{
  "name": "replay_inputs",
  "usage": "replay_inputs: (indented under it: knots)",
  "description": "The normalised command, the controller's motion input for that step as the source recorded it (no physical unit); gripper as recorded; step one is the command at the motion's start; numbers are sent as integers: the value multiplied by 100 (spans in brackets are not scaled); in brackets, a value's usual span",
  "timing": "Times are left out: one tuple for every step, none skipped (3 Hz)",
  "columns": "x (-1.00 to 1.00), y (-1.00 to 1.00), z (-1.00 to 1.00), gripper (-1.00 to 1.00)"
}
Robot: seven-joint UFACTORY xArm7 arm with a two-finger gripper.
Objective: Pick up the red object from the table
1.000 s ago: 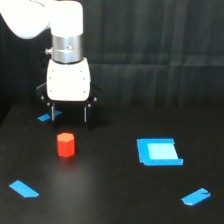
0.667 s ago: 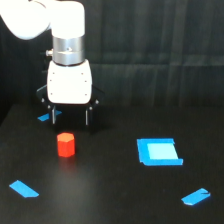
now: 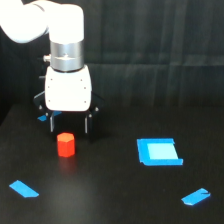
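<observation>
Since the earlier frame, gripper [image 3: 69, 129] has closed in above block [image 3: 65, 144] on table [image 3: 115, 195]; fingers spread, empty. Block judged light, rigid, smooth: grasp opposite flat sides, mid-height.

- The white arm [image 3: 42, 20] is cut off by the top and left picture edges, so its base is out of sight.
- A small blue tape scrap [image 3: 44, 118] on the matte black bench [image 3: 110, 195] is partly hidden behind the tool's black left finger.
- The black fingertips of the tool [image 3: 69, 127] blend into the dark bench; their exact ends are hard to tell.
- The whole picture is soft, so edges look blurred.
</observation>
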Motion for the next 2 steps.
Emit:
replay_inputs:
  knots:
    - [0, -66, -33, 100]
    - [15, -57, -42, 100]
